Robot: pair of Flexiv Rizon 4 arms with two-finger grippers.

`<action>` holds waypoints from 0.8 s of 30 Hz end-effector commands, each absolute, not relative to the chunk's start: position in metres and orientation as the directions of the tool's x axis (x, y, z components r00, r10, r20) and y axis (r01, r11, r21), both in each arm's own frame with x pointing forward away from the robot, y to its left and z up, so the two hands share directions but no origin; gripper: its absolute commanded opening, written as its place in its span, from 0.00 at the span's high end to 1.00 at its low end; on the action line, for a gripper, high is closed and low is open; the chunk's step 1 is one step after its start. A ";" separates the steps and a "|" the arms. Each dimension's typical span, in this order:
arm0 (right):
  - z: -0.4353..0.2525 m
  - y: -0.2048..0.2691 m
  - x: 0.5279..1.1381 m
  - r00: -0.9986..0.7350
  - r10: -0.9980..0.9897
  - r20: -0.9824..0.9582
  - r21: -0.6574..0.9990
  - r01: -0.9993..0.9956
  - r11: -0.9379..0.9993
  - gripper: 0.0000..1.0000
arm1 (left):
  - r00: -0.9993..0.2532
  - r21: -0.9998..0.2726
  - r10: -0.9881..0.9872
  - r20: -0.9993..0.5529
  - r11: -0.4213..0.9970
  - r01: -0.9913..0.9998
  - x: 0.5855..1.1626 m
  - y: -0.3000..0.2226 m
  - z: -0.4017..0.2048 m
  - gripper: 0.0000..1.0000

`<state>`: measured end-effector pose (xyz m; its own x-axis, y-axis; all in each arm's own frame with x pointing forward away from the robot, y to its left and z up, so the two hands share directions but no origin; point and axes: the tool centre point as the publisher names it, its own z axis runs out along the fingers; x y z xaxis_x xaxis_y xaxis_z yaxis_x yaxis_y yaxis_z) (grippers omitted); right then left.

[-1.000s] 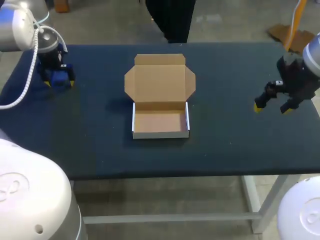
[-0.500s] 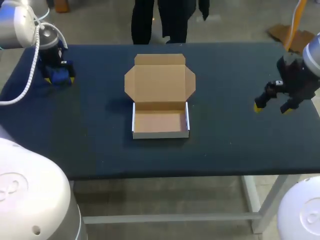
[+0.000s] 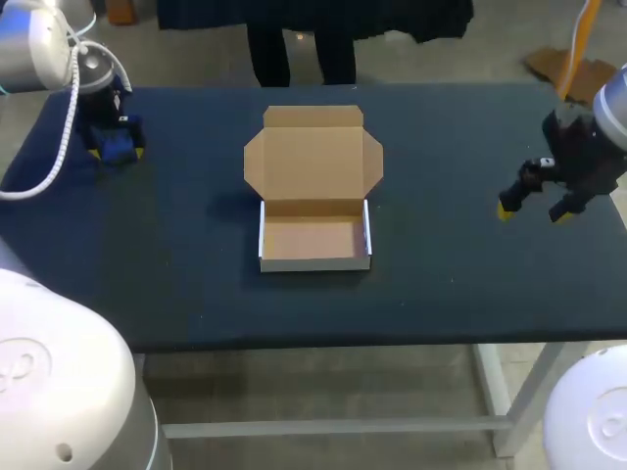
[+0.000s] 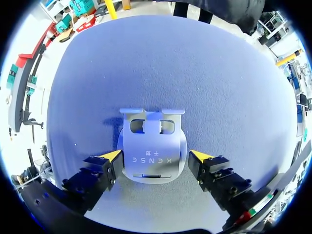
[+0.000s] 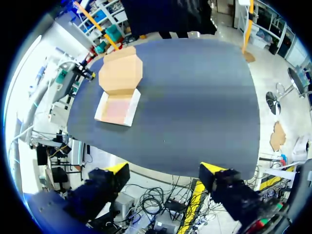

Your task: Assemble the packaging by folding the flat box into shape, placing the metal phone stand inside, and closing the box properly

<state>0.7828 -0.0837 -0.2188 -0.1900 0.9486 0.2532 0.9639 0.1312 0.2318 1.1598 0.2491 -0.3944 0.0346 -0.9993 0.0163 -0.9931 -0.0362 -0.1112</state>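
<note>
Phone stand [image 4: 151, 146], a flat grey metal plate with two slots near its far end, sits between the fingers of our left gripper [image 4: 156, 155] at the far left corner of the table [image 3: 441, 284]. The fingers stand wide apart, and each yellow fingertip [image 4: 113, 156] is just outside one side edge of the stand, so we read the stand as not yet pinched across its width. A shadow lies on the cloth beside it. Our cardboard box [image 3: 313, 201] rests at the table's middle, well apart from both grippers. Its shallow tray [image 3: 313, 242] is folded up on the near side, white outside and brown inside, and its lid [image 3: 313, 162] lies flat and open on the far side with the flaps spread. Our right gripper [image 3: 532, 211] hangs over the right edge of the table, its fingers spread, holding and touching nothing.
</note>
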 end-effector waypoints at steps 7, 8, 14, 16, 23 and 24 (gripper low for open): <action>-0.216 -0.084 0.782 -0.191 0.949 0.253 0.228 0.964 0.133 0.00 | 0.038 -0.092 -0.999 0.016 -0.040 -0.995 1.169 0.251 -0.399 0.13; -0.216 -0.084 0.782 -0.191 0.949 0.253 0.228 0.964 0.133 0.00 | 0.039 -0.092 -0.999 0.016 -0.040 -0.995 1.169 0.251 -0.399 0.13; -0.216 -0.084 0.782 -0.191 0.949 0.253 0.228 0.964 0.133 0.00 | 0.041 -0.092 -0.999 0.014 -0.043 -0.995 1.171 0.252 -0.400 0.17; -0.216 -0.084 0.782 -0.191 0.949 0.253 0.228 0.964 0.133 0.00 | 0.044 -0.091 -0.999 0.014 -0.045 -0.995 1.171 0.252 -0.401 0.47; -0.216 -0.084 0.782 -0.191 0.949 0.253 0.228 0.964 0.133 0.00 | 0.051 -0.092 -0.999 0.015 -0.053 -0.994 1.172 0.253 -0.401 1.00; -0.216 -0.084 0.782 -0.191 0.949 0.253 0.228 0.964 0.133 0.00 | 0.052 -0.092 -0.999 0.016 -0.053 -0.994 1.172 0.253 -0.401 1.00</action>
